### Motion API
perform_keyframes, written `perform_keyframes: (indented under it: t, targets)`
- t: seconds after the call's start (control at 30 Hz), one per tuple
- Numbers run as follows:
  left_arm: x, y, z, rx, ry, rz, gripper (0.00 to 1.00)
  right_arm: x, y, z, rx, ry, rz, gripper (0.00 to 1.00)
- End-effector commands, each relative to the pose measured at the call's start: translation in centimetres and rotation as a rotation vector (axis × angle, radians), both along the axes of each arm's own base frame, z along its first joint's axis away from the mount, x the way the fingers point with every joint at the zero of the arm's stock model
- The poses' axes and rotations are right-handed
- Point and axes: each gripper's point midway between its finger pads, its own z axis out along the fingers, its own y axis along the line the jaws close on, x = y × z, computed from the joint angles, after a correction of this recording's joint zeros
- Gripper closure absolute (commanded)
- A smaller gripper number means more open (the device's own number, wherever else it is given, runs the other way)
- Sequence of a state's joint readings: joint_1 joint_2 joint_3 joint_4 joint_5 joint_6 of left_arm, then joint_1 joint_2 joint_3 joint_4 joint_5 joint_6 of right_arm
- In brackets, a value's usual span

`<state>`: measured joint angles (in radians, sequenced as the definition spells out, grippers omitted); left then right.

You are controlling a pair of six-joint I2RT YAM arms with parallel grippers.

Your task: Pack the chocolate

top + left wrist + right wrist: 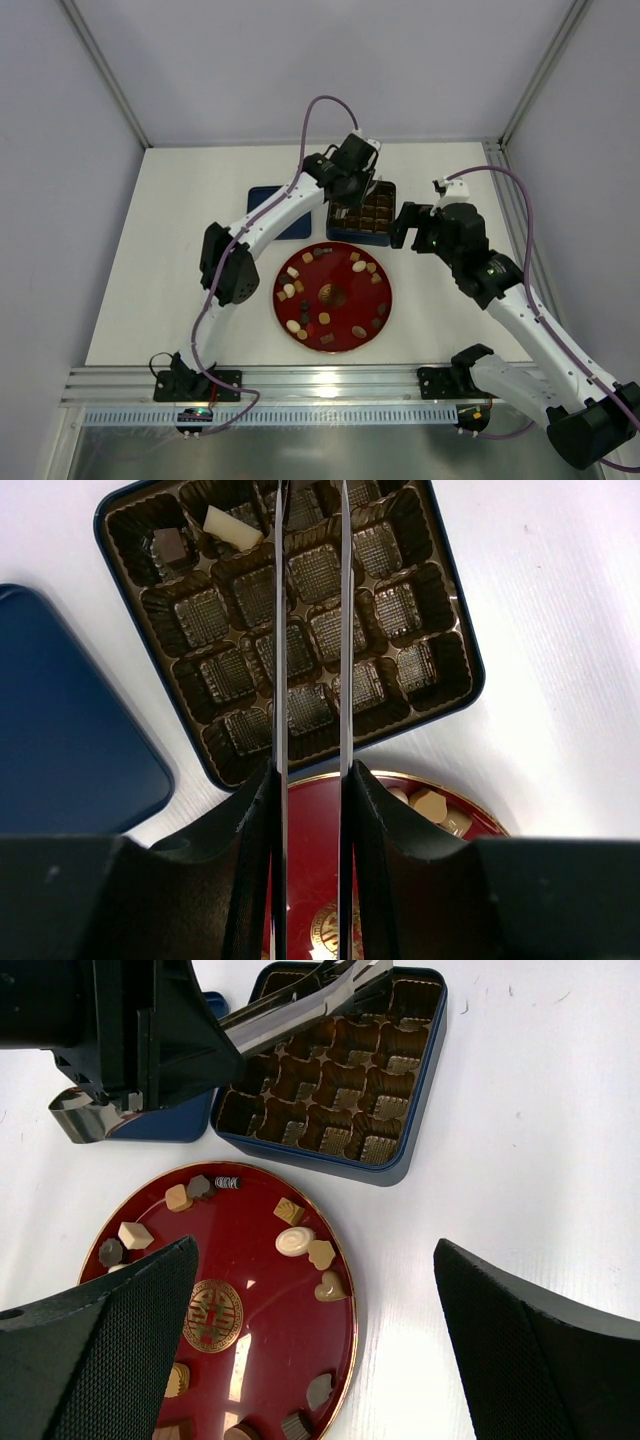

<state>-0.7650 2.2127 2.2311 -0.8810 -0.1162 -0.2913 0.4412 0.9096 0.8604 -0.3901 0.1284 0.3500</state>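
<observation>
Several chocolate pieces (357, 267), tan, cream and dark, lie round the edge of the red plate (360, 300). The right wrist view shows them too, such as a cream round chocolate (296, 1241). In the dark blue tin (476, 680) a dark square chocolate (172, 545) sits in a corner cell and a cream chocolate (232, 527) in the cell beside it. My left gripper (365, 972) reaches its long thin metal blades over the tin's far cells. A narrow gap parts the blades, and what lies at their tips is hidden. My right gripper (315, 1250) hangs wide open by the tin's right side, holding nothing.
The tin's blue lid (60, 730) lies flat to the left of the tin (362, 213), partly under my left arm. The plate sits just in front of the tin. White cage walls and an aluminium rail (320, 385) bound the table.
</observation>
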Motion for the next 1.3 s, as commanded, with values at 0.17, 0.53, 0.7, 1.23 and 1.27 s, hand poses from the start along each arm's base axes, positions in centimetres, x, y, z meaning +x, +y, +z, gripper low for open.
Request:
perform_keyframes:
  t: [0.17,0.53,0.7,1.23,1.27]
  targets:
    - [1.3,-0.6,1.2,-0.031,-0.063,0.008,0.67,0.6,0.0,1.9,0.012,-0.053,-0.006,0.00]
    - [1.3,-0.1,0.8,-0.003,-0.066,0.013,0.61,0.6,0.0,1.8,0.014,-0.052,-0.006,0.00]
    - [1.4,0.0,0.9,-0.002,-0.069,0.012,0.58,0.6,0.0,1.7,0.014,-0.049,-0.006,0.00]
    - [0.1,0.7,6.5,-0.083,-0.130,0.001,0.56,0.5,0.0,1.8,0.016,-0.052,-0.006,0.00]
    - [-0.2,0.8,6.8,-0.087,-0.128,-0.005,0.57,0.5,0.0,1.8,0.017,-0.054,-0.006,0.00]
